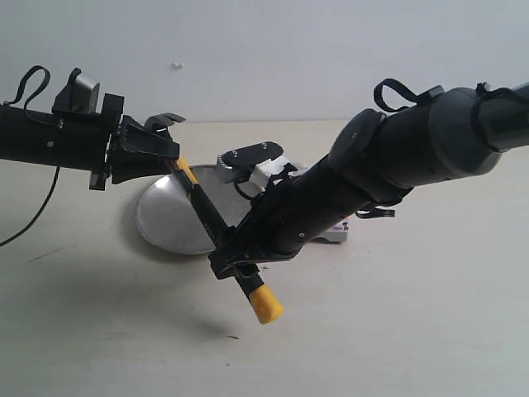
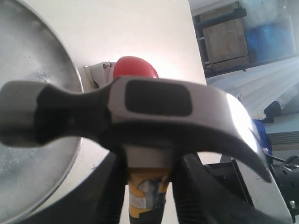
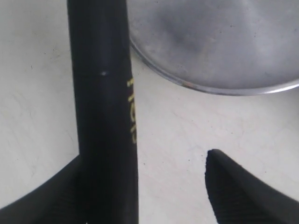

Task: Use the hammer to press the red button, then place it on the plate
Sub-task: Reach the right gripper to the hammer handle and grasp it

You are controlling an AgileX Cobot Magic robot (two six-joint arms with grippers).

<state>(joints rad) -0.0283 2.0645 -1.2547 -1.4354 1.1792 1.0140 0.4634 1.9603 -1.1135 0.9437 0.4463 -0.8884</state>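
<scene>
Left gripper (image 2: 145, 186): jaws closed on the yellow neck of the hammer (image 2: 159, 100), just under the steel head. Right gripper (image 3: 145, 161): jaws open around the black handle, which lies against one finger (image 3: 42, 205); the other finger (image 3: 243, 191) stands apart from it. The hammer is held slanted above the bench (image 1: 397, 331), its yellow end lowest, crossing the edge of the plate (image 1: 169, 217). The red button (image 2: 135, 68) sits just beside the plate. Bench surface pale and matt. Plain wall (image 1: 289, 58) behind; shelving (image 2: 224, 37) beyond the bench edge.
</scene>
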